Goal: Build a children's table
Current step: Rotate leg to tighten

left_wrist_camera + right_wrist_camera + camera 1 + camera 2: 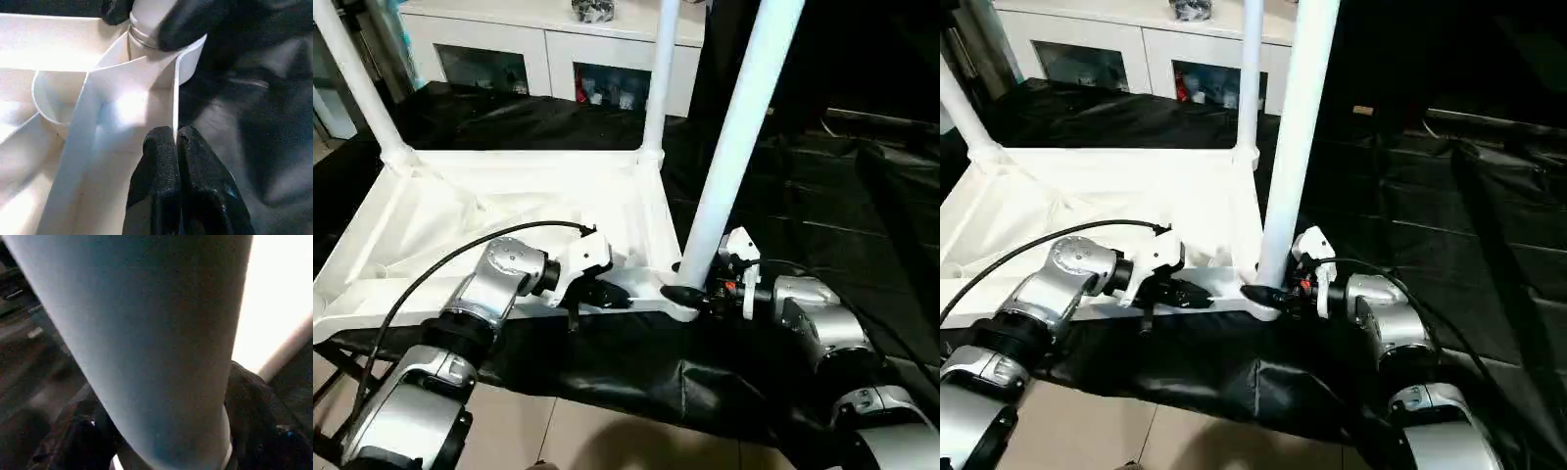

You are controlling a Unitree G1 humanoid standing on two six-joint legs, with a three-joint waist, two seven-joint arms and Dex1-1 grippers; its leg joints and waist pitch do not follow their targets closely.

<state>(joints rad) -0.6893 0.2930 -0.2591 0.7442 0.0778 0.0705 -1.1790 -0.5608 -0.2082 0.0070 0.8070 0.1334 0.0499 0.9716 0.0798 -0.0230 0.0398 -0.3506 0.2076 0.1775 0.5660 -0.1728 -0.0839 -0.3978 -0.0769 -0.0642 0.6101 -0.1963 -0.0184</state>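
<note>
The children's table top (460,211) lies upside down on a black cloth, ribbed underside facing up. Two white legs stand in its far corner sockets, one on the left (357,83) and one on the right (658,78). A third leg (736,137) rises from the near right corner socket (677,305). My right gripper (697,292) holds that leg's base, a black finger pressed on each side (254,406). My left gripper (176,139) is shut on the thin near rim of the top, just left of that corner.
A white cabinet (548,44) with glass-fronted compartments stands behind the work surface. The black cloth (813,206) spreads wide to the right and hangs over the near edge above the tiled floor (558,431). A black cable (440,264) loops over my left forearm.
</note>
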